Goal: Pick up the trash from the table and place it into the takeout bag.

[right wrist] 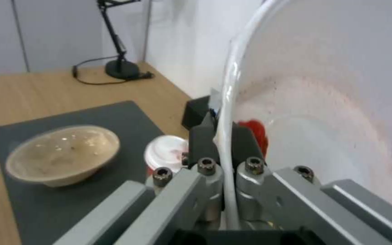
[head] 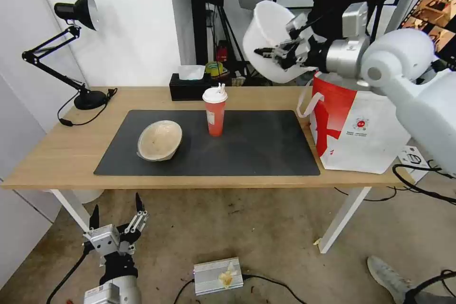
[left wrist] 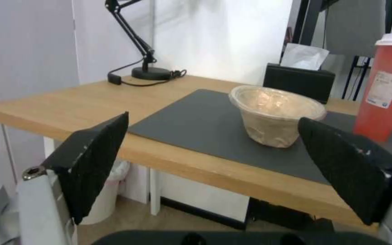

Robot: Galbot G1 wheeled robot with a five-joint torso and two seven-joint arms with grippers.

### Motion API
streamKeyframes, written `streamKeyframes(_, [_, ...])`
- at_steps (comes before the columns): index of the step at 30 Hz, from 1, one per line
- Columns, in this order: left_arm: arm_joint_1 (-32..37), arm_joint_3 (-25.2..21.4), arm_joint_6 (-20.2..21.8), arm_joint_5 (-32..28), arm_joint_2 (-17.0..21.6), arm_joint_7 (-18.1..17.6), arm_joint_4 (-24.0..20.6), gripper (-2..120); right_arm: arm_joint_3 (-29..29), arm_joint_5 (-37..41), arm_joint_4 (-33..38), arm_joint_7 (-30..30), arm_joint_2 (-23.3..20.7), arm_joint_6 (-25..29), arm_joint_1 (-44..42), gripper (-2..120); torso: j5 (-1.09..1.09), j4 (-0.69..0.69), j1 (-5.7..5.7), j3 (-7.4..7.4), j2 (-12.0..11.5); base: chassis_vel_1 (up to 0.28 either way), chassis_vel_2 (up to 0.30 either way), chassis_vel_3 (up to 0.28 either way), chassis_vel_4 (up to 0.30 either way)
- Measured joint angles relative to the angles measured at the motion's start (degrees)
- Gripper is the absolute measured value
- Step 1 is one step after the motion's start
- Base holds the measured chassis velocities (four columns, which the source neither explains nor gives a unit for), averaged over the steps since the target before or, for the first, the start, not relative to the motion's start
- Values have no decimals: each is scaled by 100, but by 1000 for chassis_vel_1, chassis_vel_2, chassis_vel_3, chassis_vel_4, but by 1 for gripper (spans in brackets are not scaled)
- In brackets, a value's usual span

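The right gripper point(head: 273, 54) has its jaws pinched on the rim of the white bowl point(head: 268, 33), tipped on its side high in the air just beside the takeout bag point(head: 361, 128). The bag has a small round red logo; its writing is too small to read. The left gripper point(head: 116, 216) hangs low before the counter point(head: 57, 152), jaws wide. On the grey mat point(head: 256, 147) stand the red cup point(head: 215, 111), whose label is unreadable, and the beige bowl point(head: 160, 140). Behind them sit a black tissue box point(head: 187, 88) and a desk lamp point(head: 76, 47).
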Motion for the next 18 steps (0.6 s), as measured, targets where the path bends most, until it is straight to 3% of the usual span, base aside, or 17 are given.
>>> streamKeyframes(18, [-11,53,-97,4,1,-3,28,100,571,-171,-510,-133,-602,91,-371,0,0,-1,0,0,0,0,0,0,0])
